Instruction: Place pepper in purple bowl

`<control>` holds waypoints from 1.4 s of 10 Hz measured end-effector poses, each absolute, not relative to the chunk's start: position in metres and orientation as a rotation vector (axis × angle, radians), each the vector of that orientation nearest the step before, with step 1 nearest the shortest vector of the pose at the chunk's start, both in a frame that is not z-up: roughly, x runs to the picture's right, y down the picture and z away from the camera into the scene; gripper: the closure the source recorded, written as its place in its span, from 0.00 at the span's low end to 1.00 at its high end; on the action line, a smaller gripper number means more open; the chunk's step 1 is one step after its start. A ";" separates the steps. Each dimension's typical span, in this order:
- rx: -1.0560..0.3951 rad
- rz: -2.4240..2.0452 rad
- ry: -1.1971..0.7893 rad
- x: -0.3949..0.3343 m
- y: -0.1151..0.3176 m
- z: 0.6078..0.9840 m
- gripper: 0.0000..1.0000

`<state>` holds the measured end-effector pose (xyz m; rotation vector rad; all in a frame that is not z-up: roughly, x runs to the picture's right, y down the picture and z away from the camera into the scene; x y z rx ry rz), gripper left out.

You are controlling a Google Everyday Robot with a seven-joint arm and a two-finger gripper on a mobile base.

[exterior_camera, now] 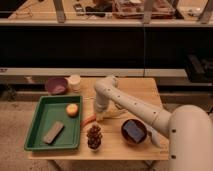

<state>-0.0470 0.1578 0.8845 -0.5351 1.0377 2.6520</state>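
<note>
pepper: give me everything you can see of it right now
The pepper is slim, curved and orange-red. It lies flat on the wooden table, just off the right rim of the green tray and behind the pinecone. Its right end runs under the gripper, which is down at table level over it; contact cannot be told. It is well apart from the purple bowl.
</note>
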 end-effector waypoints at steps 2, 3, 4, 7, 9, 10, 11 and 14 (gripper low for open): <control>-0.561 2.634 1.054 -0.048 0.159 0.881 0.99; -0.605 2.658 1.074 -0.043 0.150 0.876 1.00; -0.651 2.690 1.098 -0.035 0.139 0.870 1.00; -0.713 2.750 1.076 -0.021 0.096 0.838 1.00; -0.760 2.795 1.065 -0.015 0.076 0.826 1.00; -0.777 2.808 1.066 -0.012 0.073 0.824 1.00; -0.779 2.803 1.064 -0.014 0.072 0.824 1.00; -0.778 2.805 1.064 -0.013 0.072 0.824 1.00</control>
